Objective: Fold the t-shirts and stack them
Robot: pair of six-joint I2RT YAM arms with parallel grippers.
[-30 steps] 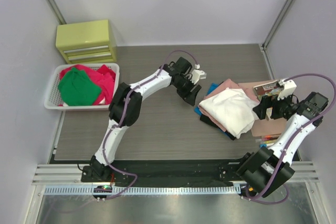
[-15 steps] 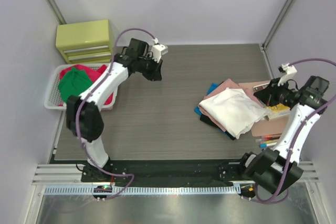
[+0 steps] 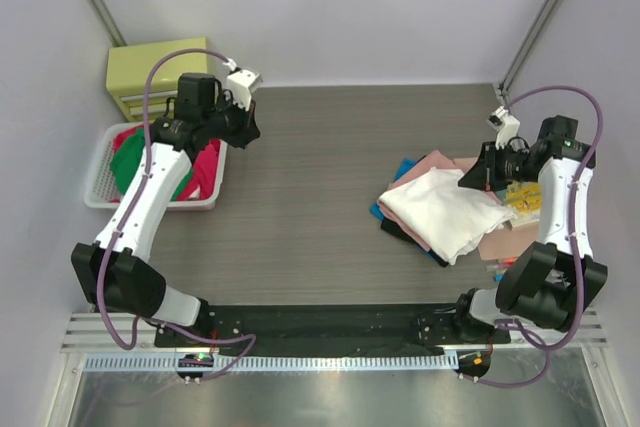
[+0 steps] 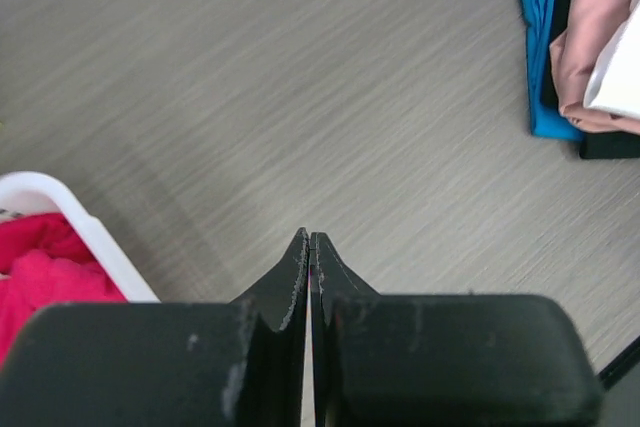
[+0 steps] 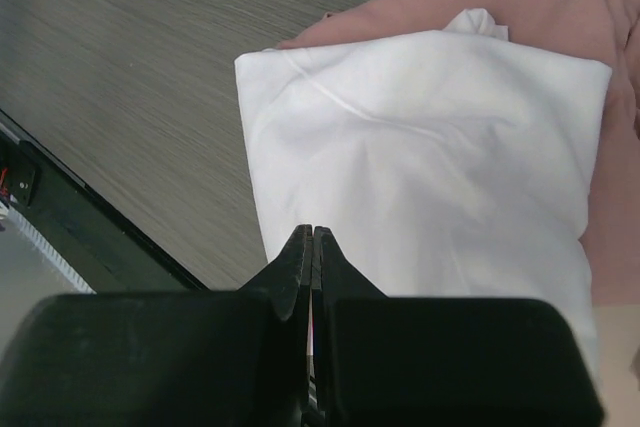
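A folded white t-shirt (image 3: 440, 209) tops a stack at the right, over a salmon-pink one (image 3: 437, 162), with blue (image 3: 403, 169) and black (image 3: 403, 232) layers below. My right gripper (image 3: 467, 181) hovers shut and empty above that stack; in its wrist view the gripper (image 5: 312, 233) is over the white t-shirt (image 5: 420, 137). The left gripper (image 3: 251, 132) is shut and empty above the table beside the basket's right edge. The left wrist view shows the left gripper (image 4: 310, 237), with the red t-shirt (image 4: 40, 272) at lower left. Green (image 3: 150, 165) and red (image 3: 203, 152) t-shirts lie crumpled in the basket.
The white slotted basket (image 3: 100, 197) stands at the left, and a yellow-green drawer box (image 3: 165, 77) behind it. Beneath the stack's right side lie a brownish sheet (image 3: 512, 239) and a yellowish book (image 3: 524, 197), with pens (image 3: 510, 267) at the table's right edge.
The left arm has swung from beside the stack over to the basket and its jaws have shut. The right gripper has shut, lifted and turned toward the stack.
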